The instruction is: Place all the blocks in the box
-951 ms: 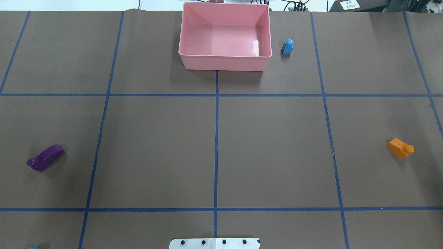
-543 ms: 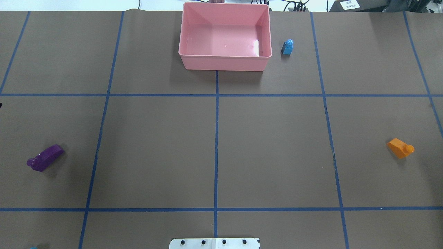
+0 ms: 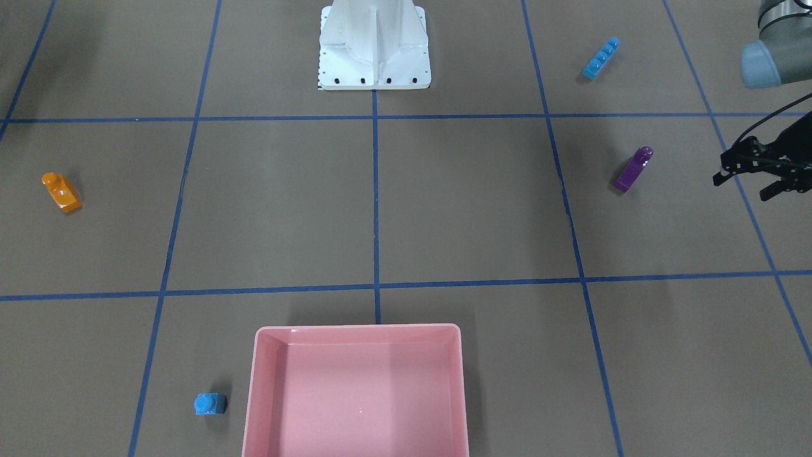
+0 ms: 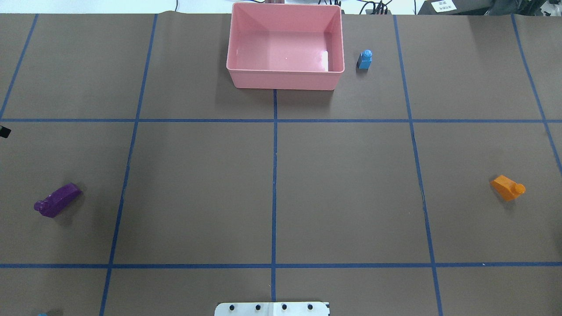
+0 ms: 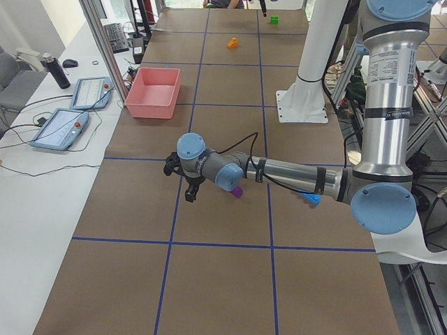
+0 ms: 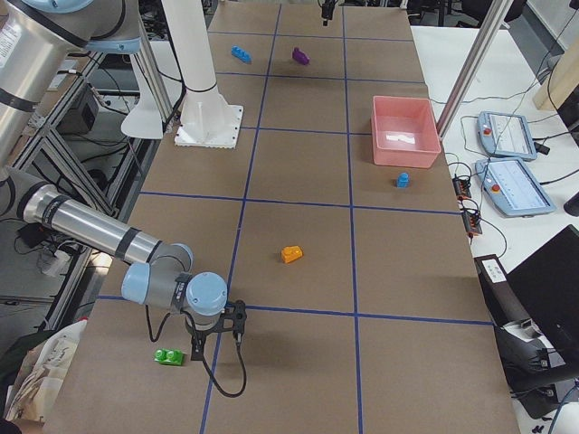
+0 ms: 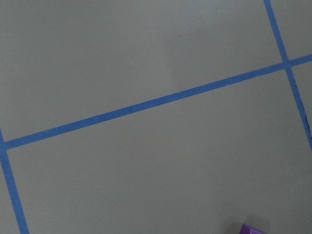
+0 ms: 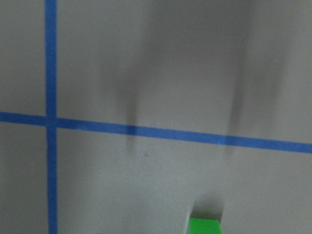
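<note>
Overhead exterior view: the pink box sits at the top centre of the brown tabletop. It holds no blocks; only a pale glossy patch shows on its floor. The small light-blue block stands just right of the box, outside it and not touching its wall. The purple block lies far off at the left of the frame and the orange block at the far right, both on the tabletop and well apart from the box.

In the front-facing view the long light-blue block lies at the upper right, also well away from the box. The left gripper enters at the right edge, to the right of the purple block and apart from it. Its fingers are spread with nothing between them.

In the exterior right view the green block lies at the lower left, far from the box. The right gripper is just to its right; that gripper is open and empty.
</note>
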You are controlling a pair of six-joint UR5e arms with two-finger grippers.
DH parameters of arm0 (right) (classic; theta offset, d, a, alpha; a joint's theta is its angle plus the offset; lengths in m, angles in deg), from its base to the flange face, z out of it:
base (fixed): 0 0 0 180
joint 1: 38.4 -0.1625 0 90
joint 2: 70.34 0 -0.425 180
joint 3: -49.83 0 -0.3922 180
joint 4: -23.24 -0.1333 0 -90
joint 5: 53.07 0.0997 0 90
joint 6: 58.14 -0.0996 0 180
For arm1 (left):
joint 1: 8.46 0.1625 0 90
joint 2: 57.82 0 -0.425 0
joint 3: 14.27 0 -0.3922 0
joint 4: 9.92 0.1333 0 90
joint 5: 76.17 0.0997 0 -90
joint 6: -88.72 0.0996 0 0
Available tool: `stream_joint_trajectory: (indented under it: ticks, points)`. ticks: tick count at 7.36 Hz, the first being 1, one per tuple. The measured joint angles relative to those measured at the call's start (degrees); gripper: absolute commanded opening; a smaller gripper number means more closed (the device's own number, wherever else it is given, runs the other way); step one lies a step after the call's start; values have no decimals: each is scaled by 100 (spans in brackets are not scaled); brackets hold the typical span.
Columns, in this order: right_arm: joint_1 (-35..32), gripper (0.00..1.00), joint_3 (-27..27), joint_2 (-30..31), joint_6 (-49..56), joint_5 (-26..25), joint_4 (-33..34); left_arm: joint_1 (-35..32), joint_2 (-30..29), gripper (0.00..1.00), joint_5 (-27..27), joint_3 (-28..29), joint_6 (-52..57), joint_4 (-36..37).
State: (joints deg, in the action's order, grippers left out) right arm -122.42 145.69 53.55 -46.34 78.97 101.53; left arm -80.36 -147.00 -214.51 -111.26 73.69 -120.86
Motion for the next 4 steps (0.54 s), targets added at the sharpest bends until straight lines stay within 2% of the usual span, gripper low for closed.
stream_joint_trajectory:
  ticks: [2, 4]
  points:
    - [0, 95, -586, 135, 44, -154, -657, 101, -8, 100, 9, -100, -254, -3]
    - [0, 95, -933, 166, -20, -67, -1056, 208, -11, 100, 39, -220, -448, 1]
